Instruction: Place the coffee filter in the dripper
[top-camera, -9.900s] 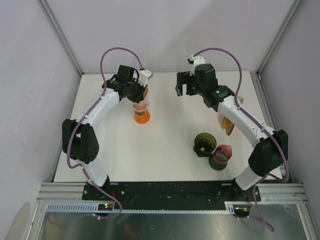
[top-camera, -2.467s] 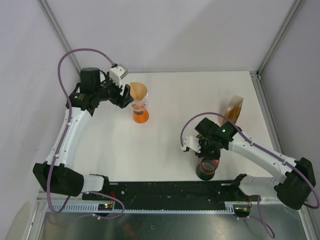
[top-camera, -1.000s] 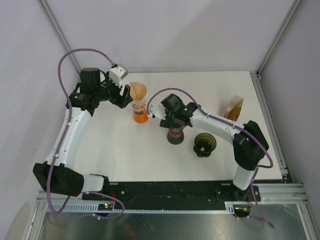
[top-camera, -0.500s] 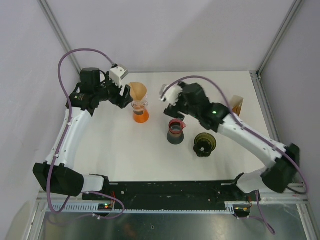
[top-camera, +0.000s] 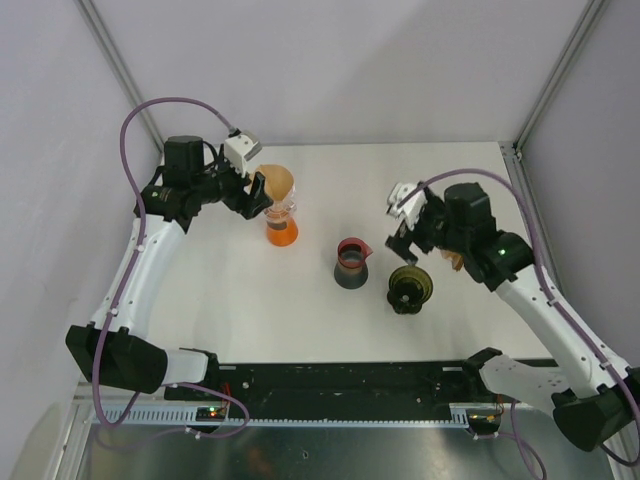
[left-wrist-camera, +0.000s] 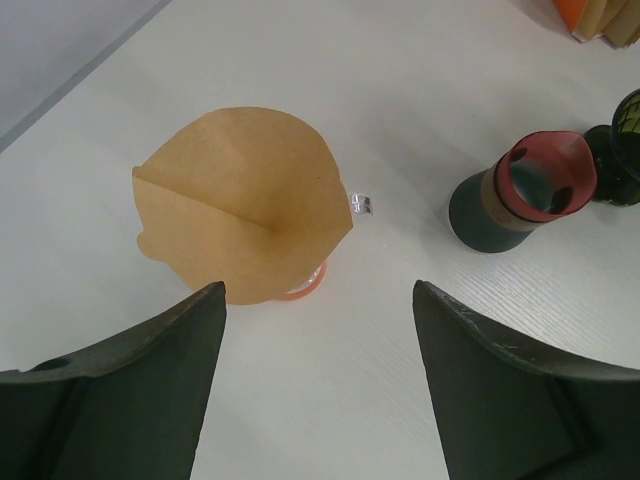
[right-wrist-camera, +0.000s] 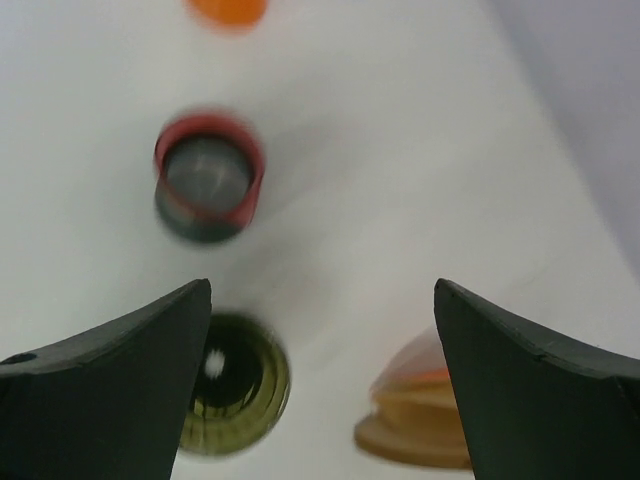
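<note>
Gently, we needed to draw our left gripper (top-camera: 254, 192) straight back, so it would not bump the coffee filter (left-wrist-camera: 240, 205). The coffee filter sat a bit crooked on top of the orange dripper (left-wrist-camera: 303, 291), left of the middle in the left wrist view, just past our wide-open jaws. Our right gripper (right-wrist-camera: 322, 290) was wide open too, holding nothing.

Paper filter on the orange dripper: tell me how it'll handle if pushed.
The filter is thin creased paper, so probably floppy and light; a pinch would likely crumple it. Perched atop the narrow dripper, it could slide off if nudged.
</note>
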